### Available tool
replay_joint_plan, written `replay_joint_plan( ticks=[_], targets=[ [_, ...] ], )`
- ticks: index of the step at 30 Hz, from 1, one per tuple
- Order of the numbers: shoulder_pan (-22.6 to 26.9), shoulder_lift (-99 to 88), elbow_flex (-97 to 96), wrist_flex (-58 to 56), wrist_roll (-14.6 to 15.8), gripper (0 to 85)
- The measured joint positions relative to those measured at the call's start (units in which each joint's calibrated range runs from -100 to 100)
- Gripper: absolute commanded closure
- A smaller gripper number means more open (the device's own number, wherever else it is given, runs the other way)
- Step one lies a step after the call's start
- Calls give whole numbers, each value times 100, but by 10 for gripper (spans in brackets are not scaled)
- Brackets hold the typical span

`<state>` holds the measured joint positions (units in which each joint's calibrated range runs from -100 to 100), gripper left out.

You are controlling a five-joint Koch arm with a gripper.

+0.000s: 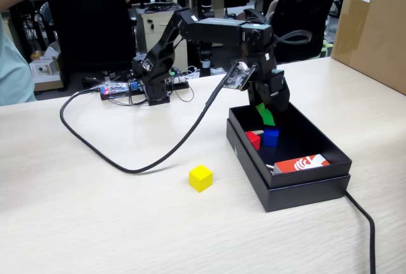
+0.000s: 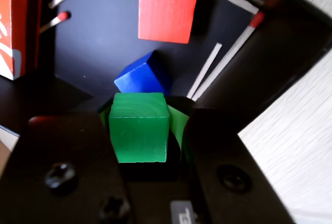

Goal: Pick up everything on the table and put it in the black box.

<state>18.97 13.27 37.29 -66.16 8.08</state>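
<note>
My gripper (image 2: 139, 130) pinches the green cube (image 2: 138, 126) between its jaws, above the black box (image 1: 304, 188) at its far end. Down on the box floor lie the red cube (image 2: 167, 9) and blue cube (image 2: 141, 75) — side by side. The yellow cube (image 1: 200, 177) sits out on the table (image 1: 95, 223), near the box's left wall.

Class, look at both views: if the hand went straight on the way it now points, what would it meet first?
Most likely the blue cube on the black box floor. The hand, shut on the green cube, points down at it, though depth is unclear.
</note>
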Motion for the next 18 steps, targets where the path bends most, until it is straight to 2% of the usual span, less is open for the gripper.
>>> replay_joint_plan(
  ticks=[2, 5, 11, 18],
  targets=[
    [0, 104, 9, 8, 15, 684],
    [-44, 117, 9, 8, 20, 681],
    [-83, 168, 9, 0, 20, 443],
    [-186, -375, -137, -155, 20, 436]
  ],
)
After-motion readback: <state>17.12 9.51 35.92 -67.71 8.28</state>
